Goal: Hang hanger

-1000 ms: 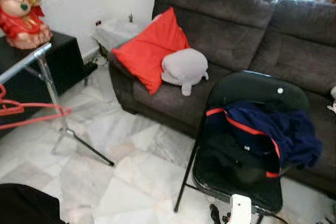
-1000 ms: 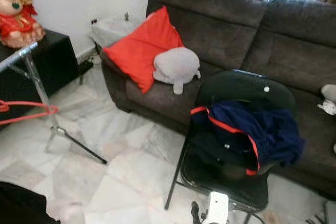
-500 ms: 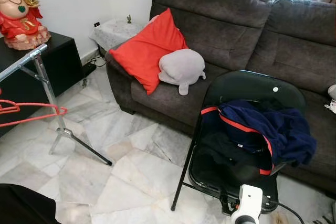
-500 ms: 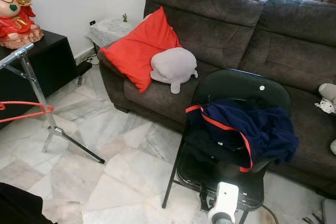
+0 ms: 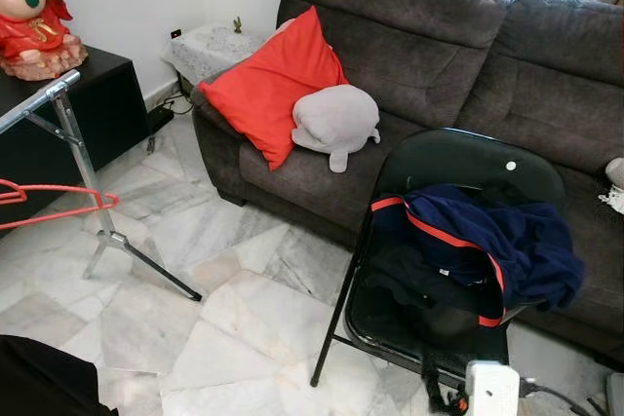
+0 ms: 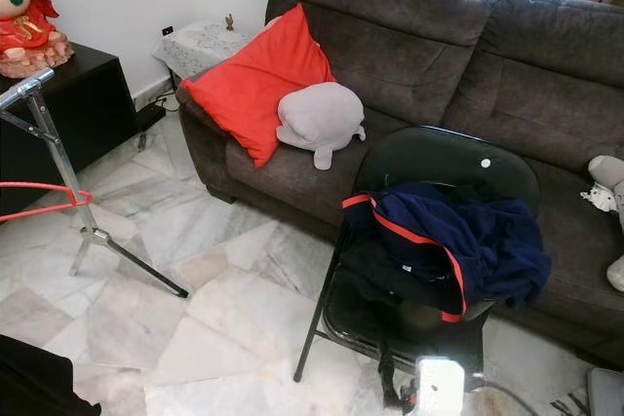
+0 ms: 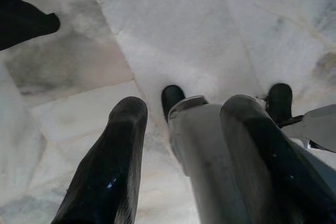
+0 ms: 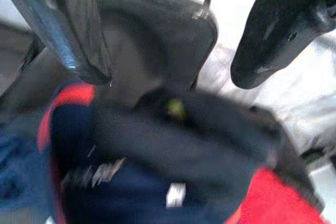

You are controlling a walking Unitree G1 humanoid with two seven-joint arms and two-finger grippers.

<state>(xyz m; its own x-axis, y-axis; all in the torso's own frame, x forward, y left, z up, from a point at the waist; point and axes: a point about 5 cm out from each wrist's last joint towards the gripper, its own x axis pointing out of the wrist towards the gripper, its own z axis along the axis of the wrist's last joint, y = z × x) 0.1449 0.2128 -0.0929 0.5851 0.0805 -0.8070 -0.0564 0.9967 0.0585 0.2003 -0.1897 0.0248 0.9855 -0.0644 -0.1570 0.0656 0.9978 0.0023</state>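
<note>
Right gripper [image 8: 173, 35], fingers spread, at front edge of black chair, facing navy jacket [image 6: 458, 241]; no legible writing.

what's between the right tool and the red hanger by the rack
The red hanger hangs by the rack far to the robot's left; the right tool is open at the chair's front edge. Between them lies bare marble floor.

Marble floor [image 5: 244, 338] carries a black folding chair [image 5: 468, 168] near the sofa [image 5: 439, 56], a navy-and-red garment [image 5: 487, 245] heaped on its seat. On the sofa's left end, a red cushion [image 5: 273, 80] with a grey plush [image 5: 336, 119] leaning against it. Metal stand [image 5: 93, 192] planted on the tiles, left.
</note>
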